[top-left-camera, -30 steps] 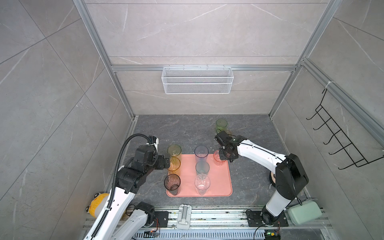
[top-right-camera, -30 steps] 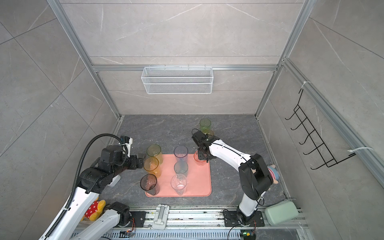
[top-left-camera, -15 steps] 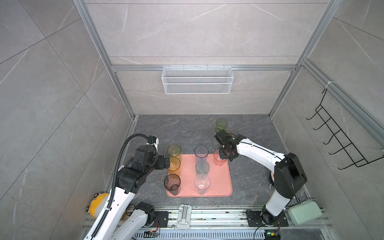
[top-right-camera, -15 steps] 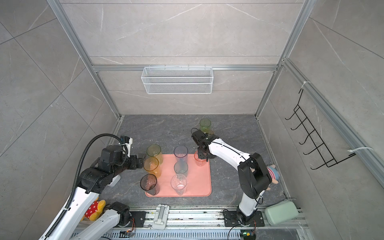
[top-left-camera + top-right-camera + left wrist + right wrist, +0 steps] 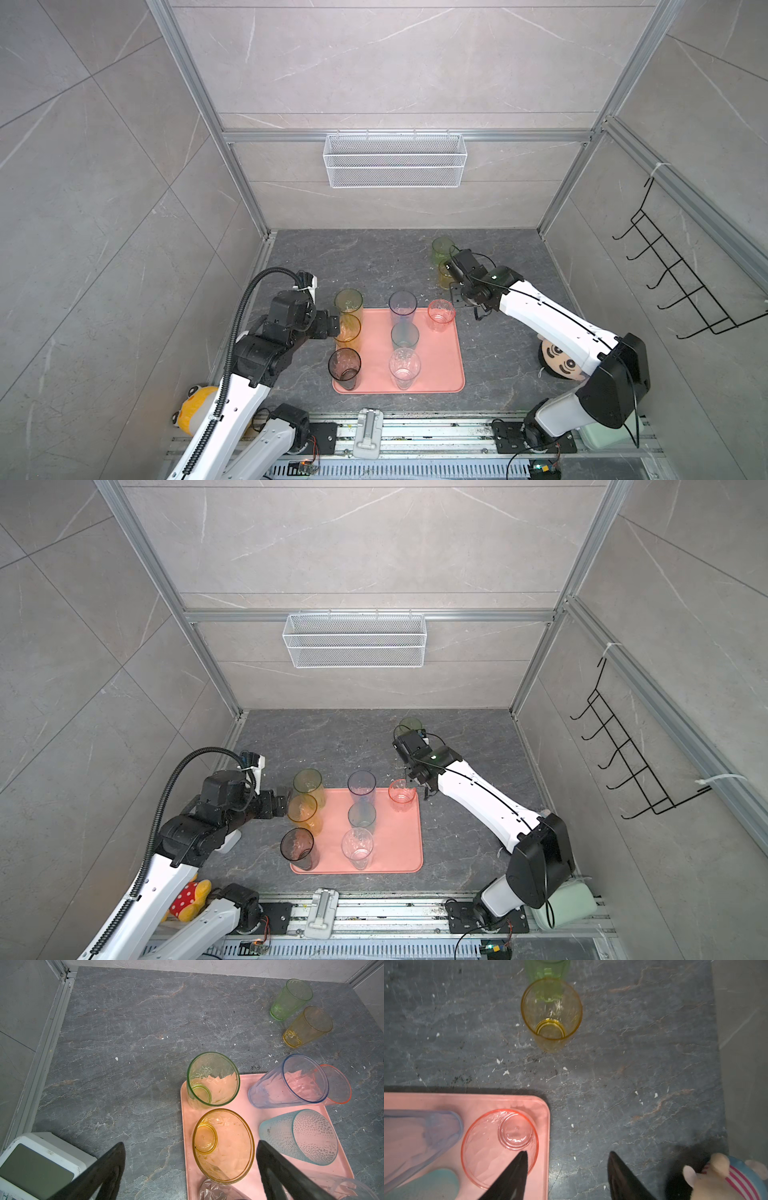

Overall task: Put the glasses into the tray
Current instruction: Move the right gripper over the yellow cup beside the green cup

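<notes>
The tray holds seven upright glasses, the pink glass at its far right corner. The green glass and yellow glass stand on the table beyond, the yellow largely hidden in both top views but whole in the right wrist view. The right gripper, clamped on the pink glass a second ago, now stands parted just beside it; the left gripper gapes wide, unchanged.
</notes>
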`<state>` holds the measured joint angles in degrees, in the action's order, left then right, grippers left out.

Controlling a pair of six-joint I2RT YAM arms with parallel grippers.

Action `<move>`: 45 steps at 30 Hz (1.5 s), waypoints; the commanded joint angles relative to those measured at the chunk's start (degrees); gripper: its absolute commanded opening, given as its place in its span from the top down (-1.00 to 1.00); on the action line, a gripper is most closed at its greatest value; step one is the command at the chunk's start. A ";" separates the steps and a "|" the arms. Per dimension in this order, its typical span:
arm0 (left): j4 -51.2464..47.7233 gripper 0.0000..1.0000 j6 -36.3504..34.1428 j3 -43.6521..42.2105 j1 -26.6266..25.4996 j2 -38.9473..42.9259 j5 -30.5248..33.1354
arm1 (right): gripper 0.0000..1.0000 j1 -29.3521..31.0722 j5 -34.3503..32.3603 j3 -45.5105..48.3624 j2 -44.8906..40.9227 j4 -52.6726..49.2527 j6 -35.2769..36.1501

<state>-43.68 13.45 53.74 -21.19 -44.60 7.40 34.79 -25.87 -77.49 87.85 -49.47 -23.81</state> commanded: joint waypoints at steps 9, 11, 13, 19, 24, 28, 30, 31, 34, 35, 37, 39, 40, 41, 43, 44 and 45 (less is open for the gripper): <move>0.18 -0.96 -0.73 0.72 0.29 0.39 1.02 | -0.99 -0.81 -12.90 5.88 -4.70 16.60 6.72; 0.18 -0.96 -0.76 0.72 0.35 0.39 0.93 | -0.99 -1.83 -12.32 4.90 -3.42 17.44 7.39; 0.18 -0.96 -0.73 0.69 0.31 0.39 0.94 | -0.99 -2.99 -10.93 3.45 -1.36 18.20 7.78; 0.18 -0.96 -0.71 0.74 0.34 0.57 0.86 | -0.99 -8.45 -0.14 0.61 3.56 22.24 4.24; 0.26 -0.96 -0.63 0.71 0.27 0.78 1.28 | -0.99 -14.45 13.18 -4.86 9.29 19.70 -1.85; 0.18 -0.96 -0.41 0.80 0.32 0.79 1.92 | -0.99 -15.80 15.93 -6.55 12.46 20.58 -2.44; 0.13 -0.96 -0.37 0.84 0.27 0.83 1.93 | -0.99 -16.57 16.50 -8.37 14.69 19.19 -3.02; 0.09 -0.96 -0.42 0.83 0.32 0.92 1.85 | -0.99 -16.91 16.79 -9.43 16.04 18.28 -3.31; 0.10 -0.96 -0.50 0.71 0.27 1.20 1.40 | -0.99 -17.34 18.04 -11.69 18.74 16.58 -3.48; 0.13 -0.96 -0.46 0.74 0.30 1.27 1.39 | -0.99 -17.44 18.17 -12.01 19.29 16.35 -3.67; 0.18 -0.96 -0.49 0.67 0.27 1.36 1.46 | -0.98 -17.89 19.36 -12.66 20.53 16.04 -4.16; 0.18 -0.96 -0.39 0.71 0.33 1.36 1.54 | -0.99 -18.36 20.04 -12.72 21.32 16.05 -4.64; 0.24 -0.96 -0.37 0.71 0.27 1.36 1.61 | -0.99 -18.45 20.30 -12.83 21.65 16.15 -4.80; 0.18 -0.96 -0.38 0.72 0.29 1.36 1.65 | -0.99 -18.67 20.33 -12.90 21.94 16.03 -4.86; 0.18 -0.96 -0.34 0.67 0.28 1.36 1.64 | -0.98 -18.99 20.07 -13.37 22.62 15.47 -4.91; 0.15 -0.96 -0.36 0.69 0.28 1.36 1.65 | -0.98 -18.90 20.07 -13.41 22.86 15.38 -4.94; 0.18 -0.96 -0.33 0.68 0.28 1.36 1.57 | -0.96 -19.13 20.01 -13.34 23.05 15.37 -5.01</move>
<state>-43.70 13.45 53.74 -21.17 -43.79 8.71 15.92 -6.55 -88.90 109.65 -32.47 -27.55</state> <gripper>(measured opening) 0.982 0.986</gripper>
